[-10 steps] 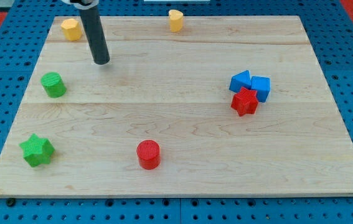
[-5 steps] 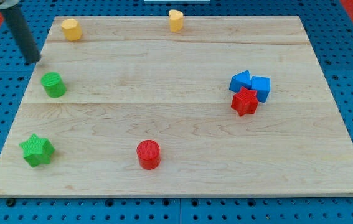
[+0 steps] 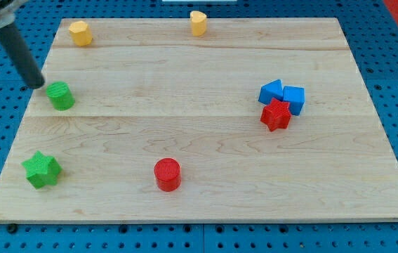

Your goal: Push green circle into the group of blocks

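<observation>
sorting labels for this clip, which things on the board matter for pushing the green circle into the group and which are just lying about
In the job: my tip, green circle, group of two blue blocks and red star.

Lying about: green star, red circle, two yellow blocks.

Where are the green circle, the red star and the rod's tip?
green circle [image 3: 60, 95], camera view, its top face.
red star [image 3: 276, 114], camera view, its top face.
my tip [image 3: 37, 83], camera view, the rod's very end.

Green circle [image 3: 60, 95], red star [image 3: 276, 114], pale striped wood board [image 3: 206, 70].
</observation>
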